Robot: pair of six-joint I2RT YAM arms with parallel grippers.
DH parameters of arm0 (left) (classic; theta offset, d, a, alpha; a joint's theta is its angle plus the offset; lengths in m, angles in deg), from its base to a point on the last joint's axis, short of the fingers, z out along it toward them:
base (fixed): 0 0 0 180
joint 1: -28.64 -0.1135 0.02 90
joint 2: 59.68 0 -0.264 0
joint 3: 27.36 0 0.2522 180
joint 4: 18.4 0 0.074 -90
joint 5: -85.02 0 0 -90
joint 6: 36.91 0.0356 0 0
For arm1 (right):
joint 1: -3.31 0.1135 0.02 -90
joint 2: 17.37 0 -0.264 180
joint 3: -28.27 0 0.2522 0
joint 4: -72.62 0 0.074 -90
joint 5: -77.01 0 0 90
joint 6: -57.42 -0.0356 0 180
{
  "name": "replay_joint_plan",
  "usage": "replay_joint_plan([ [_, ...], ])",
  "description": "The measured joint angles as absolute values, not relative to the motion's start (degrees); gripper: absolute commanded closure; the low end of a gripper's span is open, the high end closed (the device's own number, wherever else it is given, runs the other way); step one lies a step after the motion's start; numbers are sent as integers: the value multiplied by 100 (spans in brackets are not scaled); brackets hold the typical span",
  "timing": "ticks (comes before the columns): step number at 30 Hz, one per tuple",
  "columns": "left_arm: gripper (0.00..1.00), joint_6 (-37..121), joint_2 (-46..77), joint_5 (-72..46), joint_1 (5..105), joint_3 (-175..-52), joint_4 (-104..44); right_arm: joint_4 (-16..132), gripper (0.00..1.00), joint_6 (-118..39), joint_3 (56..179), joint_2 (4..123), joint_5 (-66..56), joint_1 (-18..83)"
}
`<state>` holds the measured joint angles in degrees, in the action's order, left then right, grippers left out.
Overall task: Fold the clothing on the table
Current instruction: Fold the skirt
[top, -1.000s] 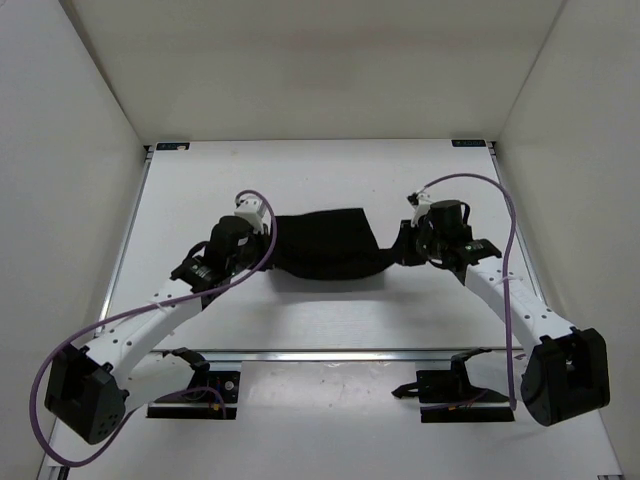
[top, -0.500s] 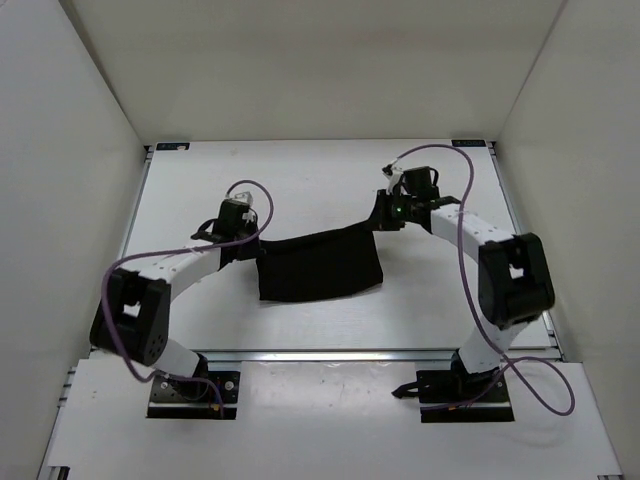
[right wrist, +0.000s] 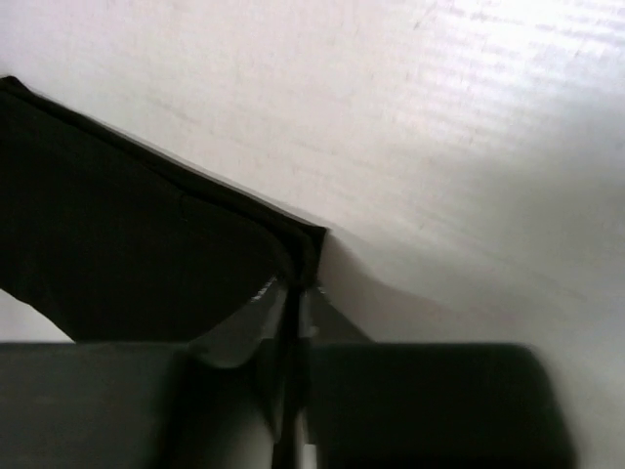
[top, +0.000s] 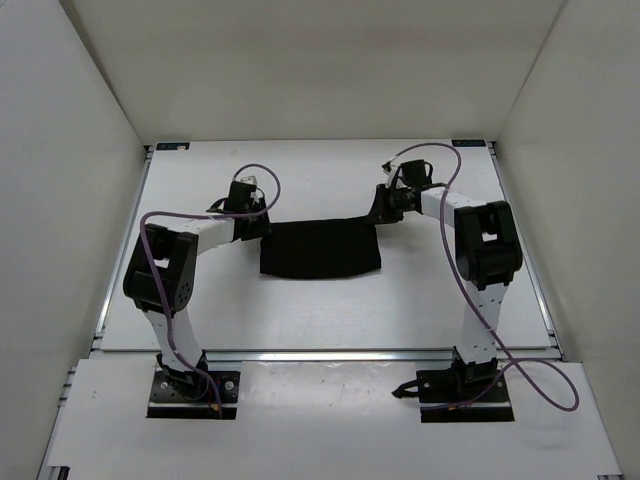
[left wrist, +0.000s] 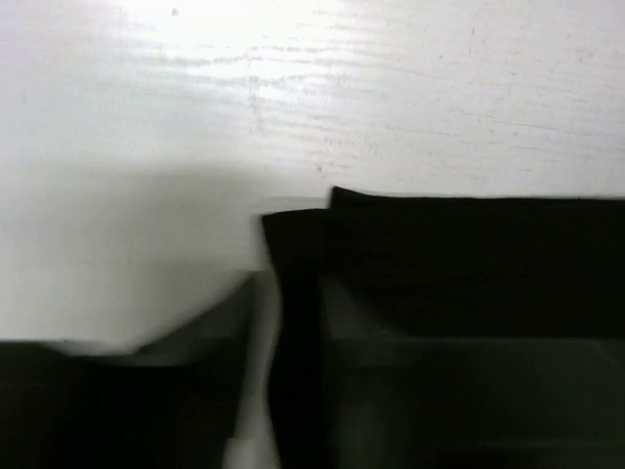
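Lying flat on the table between both tools, the clothing looks once folded, with further folds left. The right gripper pinches its corner tight; the left gripper stands partly parted, the opposite corner between its jaws.

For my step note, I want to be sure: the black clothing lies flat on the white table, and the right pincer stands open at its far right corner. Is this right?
Not quite. The right pincer is not open: it is shut on that corner, as the right wrist view shows. The black clothing does lie flat on the white table.
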<state>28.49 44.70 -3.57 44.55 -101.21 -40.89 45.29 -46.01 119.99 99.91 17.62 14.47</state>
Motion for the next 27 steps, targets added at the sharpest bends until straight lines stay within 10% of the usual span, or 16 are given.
replay_joint_plan([
  [3,4,2902,4553,-392,4420,-10307,-4092,4390,58,-4562,12362,10172,1758,1399],
  [8,2,2976,4540,-327,4420,-10591,-4153,4335,27,-4452,12462,10083,1718,1281],
  [27,84,3120,3443,305,5738,-9676,-4527,4390,35,-4444,10375,8708,1808,1348],
])
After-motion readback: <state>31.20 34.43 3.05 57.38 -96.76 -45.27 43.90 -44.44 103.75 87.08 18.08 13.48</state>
